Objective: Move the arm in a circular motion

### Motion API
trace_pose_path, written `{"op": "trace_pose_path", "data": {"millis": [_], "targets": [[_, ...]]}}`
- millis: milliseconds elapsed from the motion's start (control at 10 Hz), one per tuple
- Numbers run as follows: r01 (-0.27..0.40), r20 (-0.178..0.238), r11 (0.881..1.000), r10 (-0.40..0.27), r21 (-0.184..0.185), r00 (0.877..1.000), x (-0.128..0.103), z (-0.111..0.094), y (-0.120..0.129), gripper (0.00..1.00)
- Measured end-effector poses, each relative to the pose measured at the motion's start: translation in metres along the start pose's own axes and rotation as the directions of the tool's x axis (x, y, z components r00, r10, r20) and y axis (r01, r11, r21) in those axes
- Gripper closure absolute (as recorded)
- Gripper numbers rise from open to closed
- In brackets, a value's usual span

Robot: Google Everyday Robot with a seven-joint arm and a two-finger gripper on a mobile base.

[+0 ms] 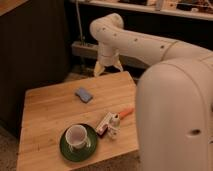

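White arm point(131, 41) above claw point(108, 69), near table point(47, 110)

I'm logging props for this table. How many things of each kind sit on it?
White cup: 1
Green saucer: 1
Blue flat object: 1
White-and-red object: 1
Orange object: 1
Total: 5
Gripper, open, hangs over the table's far edge.

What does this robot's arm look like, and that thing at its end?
The arm is glossy white, built of thick rounded tubes with bulbous joints and a row of small dark holes. Its gripper, above the far edge of the wooden table, has two pale cream jaws.
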Motion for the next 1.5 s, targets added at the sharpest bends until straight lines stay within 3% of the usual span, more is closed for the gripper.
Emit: {"op": "trace_pose_path", "data": {"millis": [300, 400, 700, 900, 1200, 1400, 1500], "targets": [[-0.121, -0.009, 0.993, 0.121, -0.003, 0.993, 0.054, 0.005, -0.049, 0.2], [-0.179, -0.019, 0.984, 0.179, 0.0, 0.984, 0.086, 0.01, -0.071, 0.2], [-0.263, -0.02, 0.965, 0.263, 0.007, 0.964, 0.158, 0.01, -0.083, 0.2], [-0.279, -0.012, 0.96, 0.28, 0.01, 0.96, 0.207, 0.001, -0.058, 0.2], [-0.267, -0.023, 0.963, 0.267, 0.022, 0.963, 0.255, -0.016, -0.001, 0.2], [-0.259, -0.077, 0.965, 0.261, 0.041, 0.962, 0.281, -0.024, 0.04, 0.2], [-0.242, -0.096, 0.97, 0.243, 0.029, 0.965, 0.286, -0.026, 0.057, 0.2]]}}
